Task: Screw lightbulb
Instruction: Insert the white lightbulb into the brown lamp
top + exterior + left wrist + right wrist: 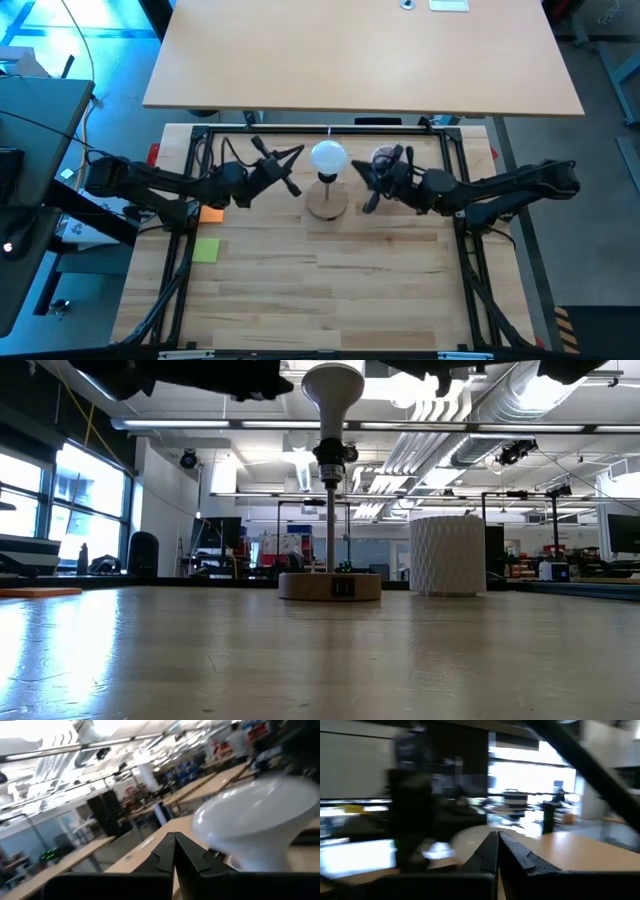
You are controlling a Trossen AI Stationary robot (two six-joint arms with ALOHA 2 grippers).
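1. Trouble could come if a tool bumps the lightbulb point(328, 156) sideways. The thin grey stem point(329, 525) could lean, and the round wooden base point(327, 203) could slide on the desk point(330, 290).
2. If the lightbulb is not twisted in all the way, I think it could wobble loose.
3. The lightbulb sits on top of the stem, high above the desk.
4. The left tool point(290, 170) is just beside the lightbulb on one side. Its fingers are pressed together and hold nothing.
5. The right tool point(368, 182) is near the other side. It is closed too, and empty.
6. A white ribbed cup point(447, 554) stands close by.
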